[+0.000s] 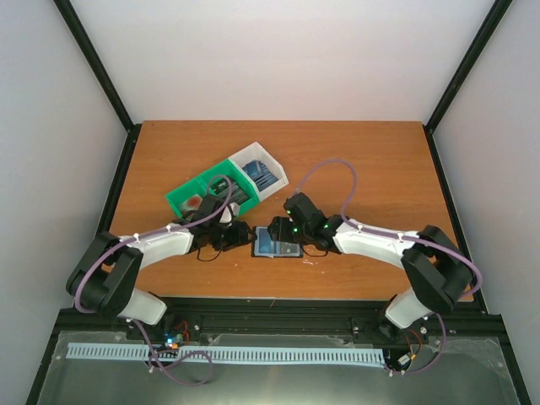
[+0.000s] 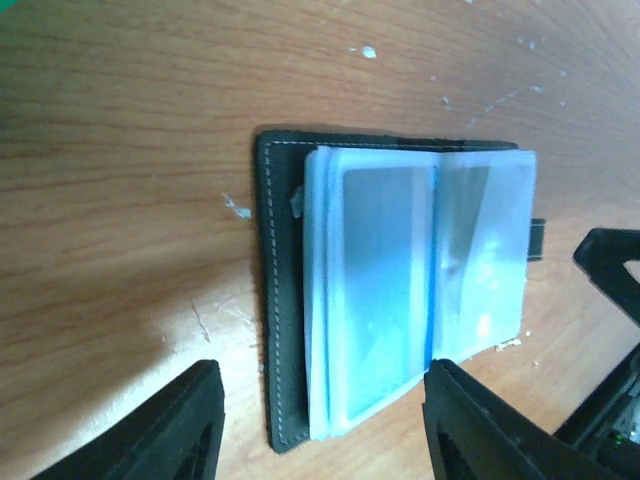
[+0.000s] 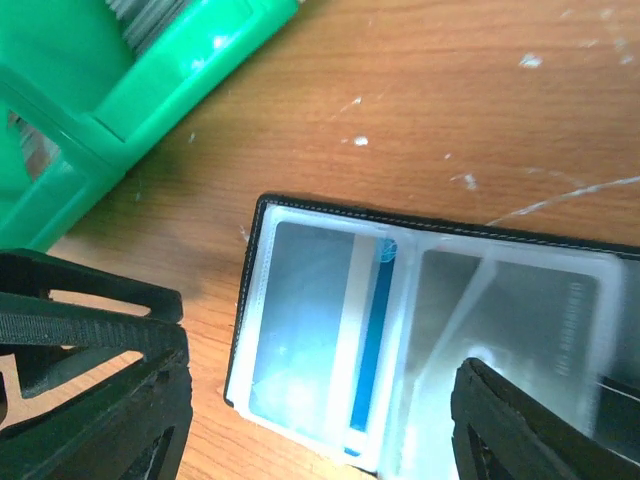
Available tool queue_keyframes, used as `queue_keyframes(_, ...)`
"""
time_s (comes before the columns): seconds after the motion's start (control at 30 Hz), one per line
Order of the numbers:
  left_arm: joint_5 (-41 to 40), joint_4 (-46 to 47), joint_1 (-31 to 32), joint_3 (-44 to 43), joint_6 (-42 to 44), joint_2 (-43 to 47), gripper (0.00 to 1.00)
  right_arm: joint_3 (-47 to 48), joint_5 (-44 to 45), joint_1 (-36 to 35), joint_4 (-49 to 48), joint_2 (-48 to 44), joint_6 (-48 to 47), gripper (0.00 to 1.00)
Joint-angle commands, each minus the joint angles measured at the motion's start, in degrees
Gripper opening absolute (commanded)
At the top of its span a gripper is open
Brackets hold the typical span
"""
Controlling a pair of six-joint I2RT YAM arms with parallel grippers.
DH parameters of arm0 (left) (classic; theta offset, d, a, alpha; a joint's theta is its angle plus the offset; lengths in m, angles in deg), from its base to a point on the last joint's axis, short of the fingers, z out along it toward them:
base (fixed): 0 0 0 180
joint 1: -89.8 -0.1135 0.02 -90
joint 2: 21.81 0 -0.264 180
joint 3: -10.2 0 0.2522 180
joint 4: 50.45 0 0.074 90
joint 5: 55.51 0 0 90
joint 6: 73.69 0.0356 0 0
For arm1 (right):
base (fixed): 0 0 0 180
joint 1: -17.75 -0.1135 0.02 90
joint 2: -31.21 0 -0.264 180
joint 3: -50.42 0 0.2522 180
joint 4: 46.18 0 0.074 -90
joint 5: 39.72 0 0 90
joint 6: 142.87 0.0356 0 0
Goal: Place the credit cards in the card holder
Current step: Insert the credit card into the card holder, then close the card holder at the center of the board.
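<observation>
the work surface was a brown wooden table (image 1: 380, 169) enclosed by plain white walls. the card holder (image 1: 277, 246) lay opened flat near the front edge, between the two arms, with its clear sleeves facing up, probably so that cards could be slid in. the left gripper (image 2: 320, 440) hung over one end of the holder with its fingers spread, pinching nothing. the right gripper (image 3: 315, 420) was spread wide over the other half, also empty. this placement likely let either arm steady the holder. a card with a blue stripe (image 3: 375, 340) sat inside one sleeve. more credit cards (image 1: 264, 175) lay in the green and white bin (image 1: 177, 200) just behind the left gripper.
</observation>
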Motion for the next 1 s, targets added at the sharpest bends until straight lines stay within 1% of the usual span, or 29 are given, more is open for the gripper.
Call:
queue_keyframes(0.0, 0.1, -2.1, 0.5, -1.1, -2.1, 2.8, 0.61, -0.4, 7.8, -0.3, 6.5, -3.3, -3.8, 0.69)
queue_keyframes(0.13, 2.2, -1.7, 0.5, -0.8, -6.9, 2.3, 0.7, 0.4, 10.7, -0.3, 12.3, -2.5, -4.8, 0.65)
queue_keyframes(0.2, 3.3, 0.1, 0.5, -0.2, -9.4, 2.1, 0.77, 0.3, 12.2, -0.2, 14.2, -2.4, -4.7, 0.64)
queue_keyframes(0.33, 3.7, 1.5, 0.6, 0.3, -11.7, 1.5, 0.77, 0.0, 13.5, -0.1, 16.7, -1.5, -5.4, 0.5)
queue_keyframes(0.4, 3.6, 1.0, 0.6, -0.1, -11.9, 0.7, 0.76, -0.5, 12.2, 0.1, 16.4, -0.4, -6.2, 0.44)
queue_keyframes(0.47, 3.6, 0.7, 0.6, -0.3, -12.3, -0.1, 0.76, -0.6, 10.0, 0.3, 15.2, 0.8, -7.6, 0.4)
queue_keyframes(0.6, 2.9, 0.4, 0.9, -0.2, -13.1, -1.7, 0.74, -0.1, 6.3, 0.2, 12.7, 2.9, -10.0, 0.39)
queue_keyframes(0.8, 3.3, -0.4, 2.2, -2.0, -13.1, -6.1, 0.73, 1.2, 6.5, 0.2, 12.4, 4.2, -11.3, 0.39)
queue_keyframes(0.97, 6.1, 1.1, 2.3, -2.9, -13.9, -8.6, 0.73, -0.4, 4.6, 0.8, 10.0, 6.9, -10.3, 0.38)
